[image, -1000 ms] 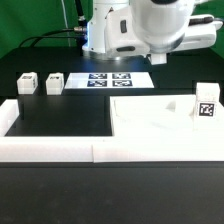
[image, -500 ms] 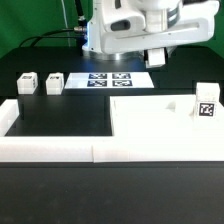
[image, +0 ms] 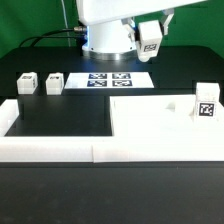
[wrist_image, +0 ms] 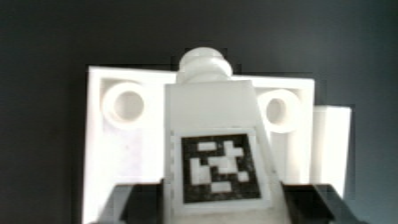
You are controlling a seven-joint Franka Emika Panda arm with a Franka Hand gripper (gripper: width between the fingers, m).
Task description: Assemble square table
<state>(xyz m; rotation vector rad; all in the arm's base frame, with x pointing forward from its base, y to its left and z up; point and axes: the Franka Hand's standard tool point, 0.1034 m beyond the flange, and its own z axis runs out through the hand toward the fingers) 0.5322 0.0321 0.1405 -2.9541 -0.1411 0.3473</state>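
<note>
square table top, a large white recessed plastic slab [image: 150, 125], lies on the black table [image: 60, 120] at the exterior view's right, with one small white tagged block leg [image: 207, 105] apparently fitted at its corner. the fingers [wrist_image: 128, 203] grip a second tagged leg [image: 150, 36] high above it; a third leg [image: 26, 82] and a fourth leg [image: 54, 82] wait loose, so most of the work remains.

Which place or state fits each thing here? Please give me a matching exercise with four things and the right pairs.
Things: 1 gripper; 2 two loose legs; 3 marker board; 4 upright leg.
States: A lies flat before the robot base; B stands on the tabletop, exterior view's right; C holds a tagged leg in the air; D lie on the black table, exterior view's left.
Pairs: 1-C; 2-D; 3-A; 4-B.
</note>
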